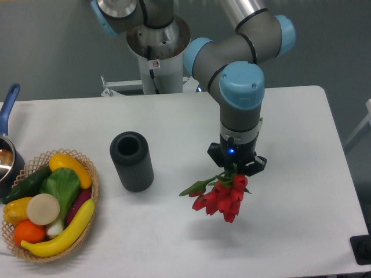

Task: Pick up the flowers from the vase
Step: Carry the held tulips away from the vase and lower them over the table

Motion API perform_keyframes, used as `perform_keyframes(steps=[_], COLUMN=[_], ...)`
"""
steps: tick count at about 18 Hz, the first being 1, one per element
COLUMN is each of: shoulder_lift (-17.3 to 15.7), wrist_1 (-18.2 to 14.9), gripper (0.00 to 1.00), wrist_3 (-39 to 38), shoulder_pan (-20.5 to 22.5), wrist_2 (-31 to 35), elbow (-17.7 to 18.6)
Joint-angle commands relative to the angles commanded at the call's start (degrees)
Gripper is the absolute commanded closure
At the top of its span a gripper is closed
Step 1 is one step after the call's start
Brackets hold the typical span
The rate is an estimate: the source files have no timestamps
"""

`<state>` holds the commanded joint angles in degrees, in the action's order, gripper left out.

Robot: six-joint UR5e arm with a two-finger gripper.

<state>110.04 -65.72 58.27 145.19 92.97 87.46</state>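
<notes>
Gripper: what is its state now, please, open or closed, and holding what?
Gripper: closed on the red tulips, held clear of the vase.

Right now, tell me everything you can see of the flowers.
The flowers are a bunch of red tulips with closed buds and a few green pointed leaves, one jutting left. They look artificial. The gripper holds them from above, hiding the stems; buds point down and toward the camera. They hang above the white table, right of the empty dark vase, apart from it.
</notes>
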Motion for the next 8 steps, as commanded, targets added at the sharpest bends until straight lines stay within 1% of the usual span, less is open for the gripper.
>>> perform_keyframes(steps=[2,3,8], shoulder_lift=[0.3,0.6,0.7], wrist_1=[-4.6,-5.6,-5.5], gripper=[0.77,0.77,0.78], wrist_3=[0.2,0.4,0.6], shoulder_pan=[0.2,0.2,0.2], wrist_2=[1.0,1.0,1.0], elbow=[-2.5,-3.4,-3.4])
